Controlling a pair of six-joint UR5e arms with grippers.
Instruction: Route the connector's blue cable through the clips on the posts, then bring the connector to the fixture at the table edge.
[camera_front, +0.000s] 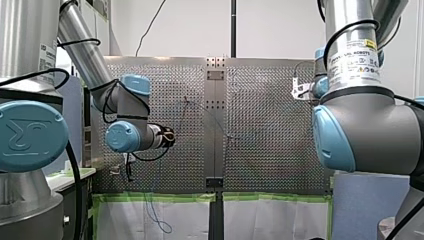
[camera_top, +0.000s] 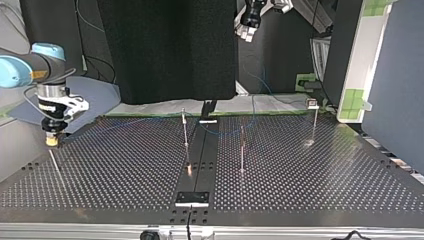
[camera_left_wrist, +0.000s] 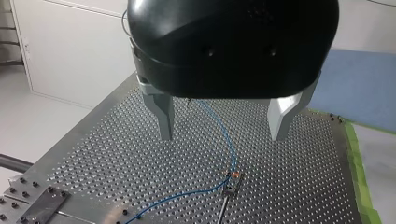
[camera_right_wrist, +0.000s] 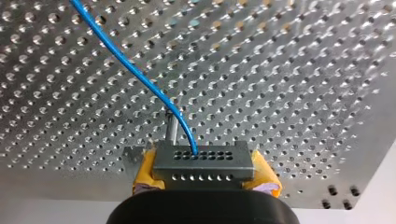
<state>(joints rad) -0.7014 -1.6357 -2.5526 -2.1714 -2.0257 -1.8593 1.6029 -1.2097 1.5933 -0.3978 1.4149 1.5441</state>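
Connector (camera_right_wrist: 201, 161), with one blue cable (camera_right_wrist: 140, 77), is clamped in my right hand (camera_right_wrist: 204, 176); my left hand (camera_left_wrist: 222, 134) gapes empty.

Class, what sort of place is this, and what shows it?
Probably a robotics lab bench: my left arm and my right arm over a perforated table with thin posts, my right gripper holding a connector on a blue cable.

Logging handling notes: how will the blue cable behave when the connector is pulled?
The blue cable is thin and curves loosely, so probably floppy and light, trailing rather than pushing. It bends where it enters the connector in my right pincer; hard tugs might strain that joint.
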